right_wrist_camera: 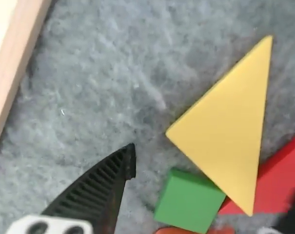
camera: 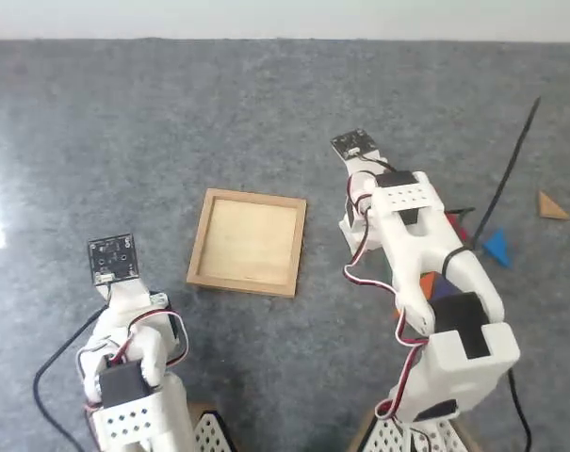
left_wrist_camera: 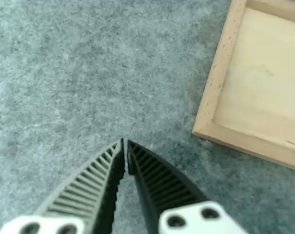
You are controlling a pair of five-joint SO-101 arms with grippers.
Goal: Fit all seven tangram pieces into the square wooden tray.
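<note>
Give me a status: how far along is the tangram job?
Done: nothing; the wooden tray holds no pieces. In hand: the right gripper is open over the green square, beside the yellow triangle; the left gripper is shut, empty, near the tray's corner. Left: all seven pieces.

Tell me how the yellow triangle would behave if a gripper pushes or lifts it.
The yellow triangle looks flat and rigid, so it should neither bend nor roll. It lies partly on the red piece and the green square, so it probably drags rather than glides. Pushed, it may also shift the green square under it.
</note>
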